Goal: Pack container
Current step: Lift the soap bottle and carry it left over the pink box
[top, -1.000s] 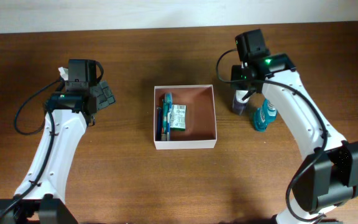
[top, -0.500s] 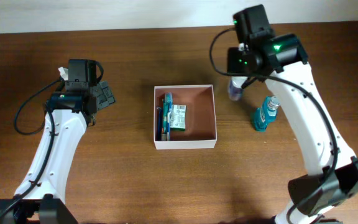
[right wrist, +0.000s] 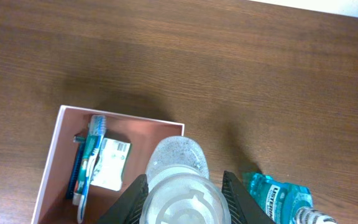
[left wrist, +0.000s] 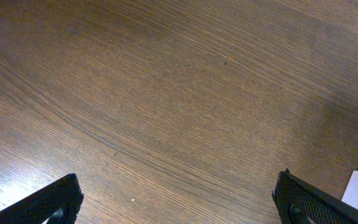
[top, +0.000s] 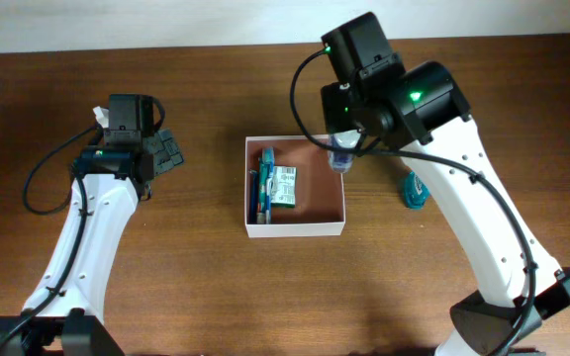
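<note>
Two arms share 1 bench. Ref. landmark for all positions: container.

1. Container: square shallow box, thin white walls, reddish-brown floor. Sits flat on bench, approx. centre of overhead view, between the 2 arms.

2. Contents, all in left half of container:
- blue/teal toothbrush, lying lengthwise next to left wall;
- white-green packet, just beside toothbrush, toward container centre.
Right half of floor shows bare.

3. R pincer: closed on a clear bottle, w/ fingers pressed on opp. sides of it. In overhead view the bottle sits over the container's rear-right corner, across the right wall. Wrist cam looks down past the bottle into the container.

4. Blue mouthwash bottle: on bench, right of container, apart from it. Partly hidden by R arm in overhead view.

5. L pincer: jaws spread wide, nothing between them. Bare bench wood below. Pos. well left of container, level w/ its rear wall.
</note>
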Controlling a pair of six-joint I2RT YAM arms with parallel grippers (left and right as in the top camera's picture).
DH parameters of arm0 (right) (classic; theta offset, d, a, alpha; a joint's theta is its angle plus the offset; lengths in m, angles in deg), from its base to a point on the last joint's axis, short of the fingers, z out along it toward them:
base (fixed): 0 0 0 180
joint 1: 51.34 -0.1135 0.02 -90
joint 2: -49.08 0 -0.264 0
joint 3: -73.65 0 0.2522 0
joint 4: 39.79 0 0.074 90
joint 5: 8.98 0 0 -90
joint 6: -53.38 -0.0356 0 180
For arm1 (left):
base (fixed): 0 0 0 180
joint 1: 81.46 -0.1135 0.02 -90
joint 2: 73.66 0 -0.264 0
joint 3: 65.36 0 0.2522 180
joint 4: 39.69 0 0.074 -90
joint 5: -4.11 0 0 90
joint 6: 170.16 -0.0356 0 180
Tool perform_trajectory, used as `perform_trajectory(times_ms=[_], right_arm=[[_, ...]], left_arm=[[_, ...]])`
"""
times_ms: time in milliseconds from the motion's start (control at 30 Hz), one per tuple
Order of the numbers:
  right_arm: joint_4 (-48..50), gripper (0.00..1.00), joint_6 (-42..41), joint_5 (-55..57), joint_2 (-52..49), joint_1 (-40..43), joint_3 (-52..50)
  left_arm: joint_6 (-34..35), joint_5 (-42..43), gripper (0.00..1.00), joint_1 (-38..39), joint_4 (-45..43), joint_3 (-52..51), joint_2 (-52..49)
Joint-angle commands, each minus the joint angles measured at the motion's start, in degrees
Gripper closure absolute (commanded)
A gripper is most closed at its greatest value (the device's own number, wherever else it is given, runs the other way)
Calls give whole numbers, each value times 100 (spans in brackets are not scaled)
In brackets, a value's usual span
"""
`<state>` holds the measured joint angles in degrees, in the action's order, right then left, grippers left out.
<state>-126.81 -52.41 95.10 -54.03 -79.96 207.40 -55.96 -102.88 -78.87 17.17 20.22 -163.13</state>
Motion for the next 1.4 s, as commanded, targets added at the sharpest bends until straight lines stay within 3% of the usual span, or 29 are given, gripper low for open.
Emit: perform_trajectory(times_ms=[0, 1367], right_arm=[[111, 70, 31, 160, 186, -105, 0], [2306, 71, 39, -184, 149, -105, -2439]], left_arm=[[-7, -83, 1, -13, -15, 44, 42], [-7, -81, 1, -13, -15, 44, 42]])
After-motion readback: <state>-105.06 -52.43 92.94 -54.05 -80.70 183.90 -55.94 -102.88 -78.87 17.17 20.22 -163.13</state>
